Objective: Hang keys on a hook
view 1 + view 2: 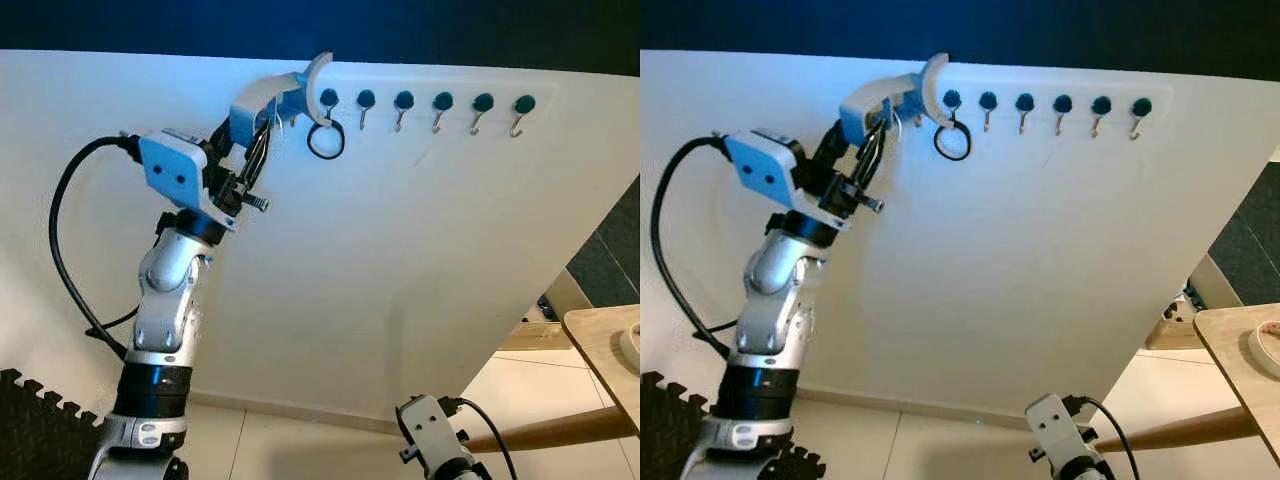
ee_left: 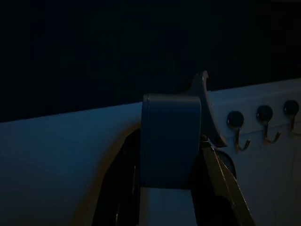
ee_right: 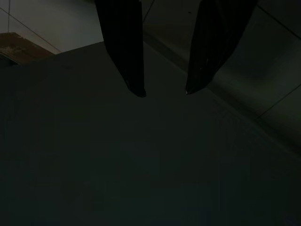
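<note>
Seven hooks (image 1: 443,108) stand in one row along the top of the white wall panel (image 1: 400,260), each with a dark round cap. One black key ring (image 1: 325,140) hangs from the second hook from the left. Two robot arms are in view: the left arm (image 1: 165,300) raised to the row, the right arm (image 1: 432,430) low. One wooden worktop (image 1: 610,350) edge shows at the right, bearing one white round object (image 1: 630,345)

A black key ring (image 1: 325,140) hangs straight down from the second-from-left small metal hook with a dark round base (image 1: 329,99) in the row on the white wall.
</note>
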Motion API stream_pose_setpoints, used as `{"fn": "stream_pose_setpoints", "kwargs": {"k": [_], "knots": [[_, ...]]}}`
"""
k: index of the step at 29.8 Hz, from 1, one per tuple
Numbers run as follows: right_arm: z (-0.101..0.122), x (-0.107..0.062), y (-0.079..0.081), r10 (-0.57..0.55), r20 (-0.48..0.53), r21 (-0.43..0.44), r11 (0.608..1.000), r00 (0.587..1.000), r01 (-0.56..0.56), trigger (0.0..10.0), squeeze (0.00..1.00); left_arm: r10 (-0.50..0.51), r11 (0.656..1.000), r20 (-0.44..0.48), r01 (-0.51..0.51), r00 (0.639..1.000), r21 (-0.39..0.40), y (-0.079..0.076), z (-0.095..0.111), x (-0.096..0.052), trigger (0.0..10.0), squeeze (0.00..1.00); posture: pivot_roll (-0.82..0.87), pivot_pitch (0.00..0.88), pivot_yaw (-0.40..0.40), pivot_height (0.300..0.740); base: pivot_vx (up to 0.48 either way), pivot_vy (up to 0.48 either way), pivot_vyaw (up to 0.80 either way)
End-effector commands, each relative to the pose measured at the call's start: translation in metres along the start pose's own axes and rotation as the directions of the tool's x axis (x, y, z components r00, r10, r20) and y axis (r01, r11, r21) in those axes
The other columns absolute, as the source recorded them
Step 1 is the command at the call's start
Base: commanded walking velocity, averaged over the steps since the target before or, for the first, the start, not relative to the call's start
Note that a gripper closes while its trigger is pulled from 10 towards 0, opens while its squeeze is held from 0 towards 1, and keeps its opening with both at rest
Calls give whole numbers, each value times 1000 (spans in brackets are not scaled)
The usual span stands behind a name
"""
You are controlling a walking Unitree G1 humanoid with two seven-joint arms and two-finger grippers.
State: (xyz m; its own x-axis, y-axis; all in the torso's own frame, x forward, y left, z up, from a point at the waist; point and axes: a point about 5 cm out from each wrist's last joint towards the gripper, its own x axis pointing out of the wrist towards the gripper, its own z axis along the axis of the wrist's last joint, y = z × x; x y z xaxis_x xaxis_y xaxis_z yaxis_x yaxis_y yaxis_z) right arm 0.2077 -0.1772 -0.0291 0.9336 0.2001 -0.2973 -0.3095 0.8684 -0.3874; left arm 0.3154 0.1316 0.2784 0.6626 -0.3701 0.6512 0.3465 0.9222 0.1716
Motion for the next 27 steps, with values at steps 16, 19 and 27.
{"fn": "stream_pose_setpoints", "kwargs": {"k": [16,19,27], "knots": [[-2,-2,0,-3,2,1,1000,1000,3,10000,0,-68,960,105,94,992,-266,-29,8,14,10000,0,27,54,30,740,0,0,0],[-2,-2,0,-4,3,1,1000,1000,4,10000,0,-125,943,95,148,988,-297,-39,6,14,10000,0,27,54,30,740,0,0,0],[-1,-1,0,-7,7,2,1000,1000,7,10000,0,-383,904,-24,369,923,-216,-60,-9,4,10000,0,29,61,30,740,0,0,0]]}}
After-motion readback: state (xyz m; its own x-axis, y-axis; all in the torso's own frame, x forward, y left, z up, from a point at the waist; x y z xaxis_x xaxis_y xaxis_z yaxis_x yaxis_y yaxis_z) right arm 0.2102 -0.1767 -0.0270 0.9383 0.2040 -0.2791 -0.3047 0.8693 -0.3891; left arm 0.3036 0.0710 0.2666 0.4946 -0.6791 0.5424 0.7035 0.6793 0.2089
